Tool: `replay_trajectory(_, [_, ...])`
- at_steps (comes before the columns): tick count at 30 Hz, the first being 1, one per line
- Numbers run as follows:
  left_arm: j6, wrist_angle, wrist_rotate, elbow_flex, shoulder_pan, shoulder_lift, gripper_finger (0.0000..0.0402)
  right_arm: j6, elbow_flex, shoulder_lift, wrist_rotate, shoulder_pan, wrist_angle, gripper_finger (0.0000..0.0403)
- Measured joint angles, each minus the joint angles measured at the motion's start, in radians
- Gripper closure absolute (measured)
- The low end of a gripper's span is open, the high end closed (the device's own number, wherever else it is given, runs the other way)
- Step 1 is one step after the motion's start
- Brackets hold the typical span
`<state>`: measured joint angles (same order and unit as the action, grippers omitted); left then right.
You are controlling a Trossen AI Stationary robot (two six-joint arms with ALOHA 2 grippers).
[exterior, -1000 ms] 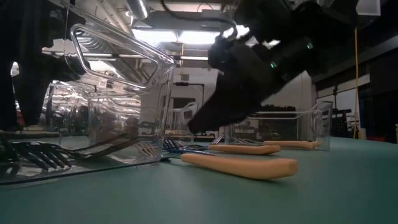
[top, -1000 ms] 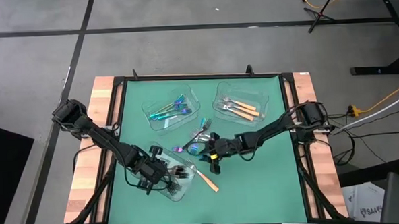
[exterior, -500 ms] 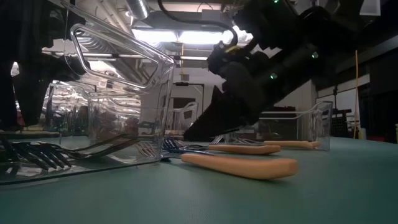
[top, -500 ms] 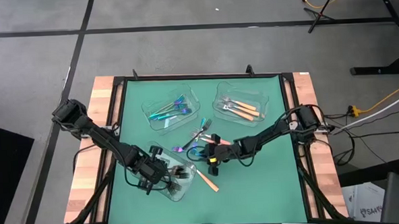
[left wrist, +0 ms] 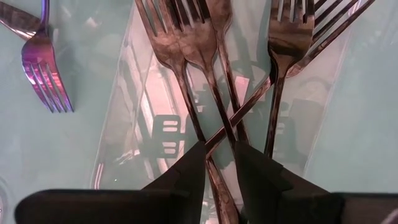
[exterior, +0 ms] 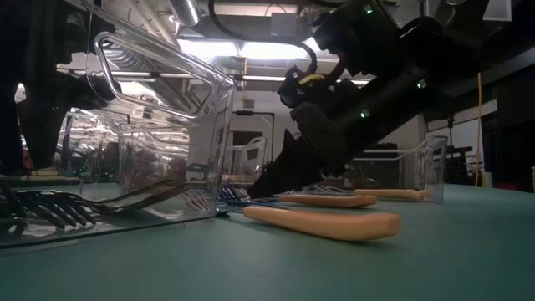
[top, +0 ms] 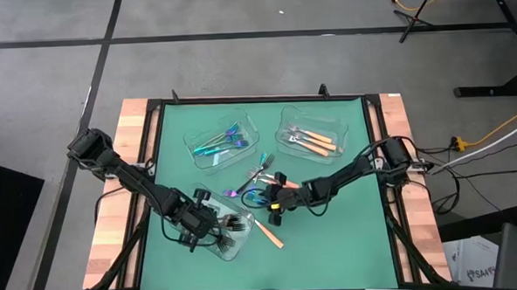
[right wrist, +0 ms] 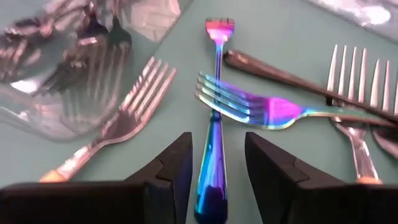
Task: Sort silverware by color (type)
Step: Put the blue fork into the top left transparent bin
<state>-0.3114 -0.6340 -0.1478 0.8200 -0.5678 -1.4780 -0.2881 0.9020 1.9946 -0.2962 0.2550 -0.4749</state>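
While three clear plastic rectangular trays crowd the green table mat (top: 350,237), two toward its far edge and one (top: 217,237) near the left front corner, loose forks clutter the mat's centre.

An orange-handled fork with silver tines (right wrist: 118,127) lies just beside the near tray, and another iridescent fork (right wrist: 261,107) lies across the targeted one.

Right gripper (right wrist: 216,163) is down at the central pile, fingers spread and unclenched, straddling the handle of an iridescent blue-purple fork (right wrist: 214,93), which points its tines away from the gripper; no grasp made.

Left gripper (left wrist: 219,163) hangs over the near tray, fingers parted, released, above crossed dark brown-black forks (left wrist: 205,68) lying inside.
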Motion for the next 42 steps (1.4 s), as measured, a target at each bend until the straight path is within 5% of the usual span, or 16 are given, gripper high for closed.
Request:
replay_trajectory(10, [0.0,0.0,0.0,0.0,0.001,0.0,0.0321,-0.028,0.007,0.02,0.021,-0.008,0.021,0.0267])
replay_trajectory(22, [-0.02,0.0,-0.01,0.0,0.001,0.0,0.0321,-0.047,0.117,0.058,0.052,-0.019,0.24,0.0269])
replay_trajectory(35, [-0.029,0.0,-0.015,0.0,0.001,0.0,0.0321,-0.045,0.117,0.061,0.044,-0.019,0.236,0.0362])
replay_trajectory(42, [-0.054,0.0,-0.015,0.0,0.0,0.0,0.0321,-0.045,0.116,0.059,0.044,-0.019,0.239,0.0374])
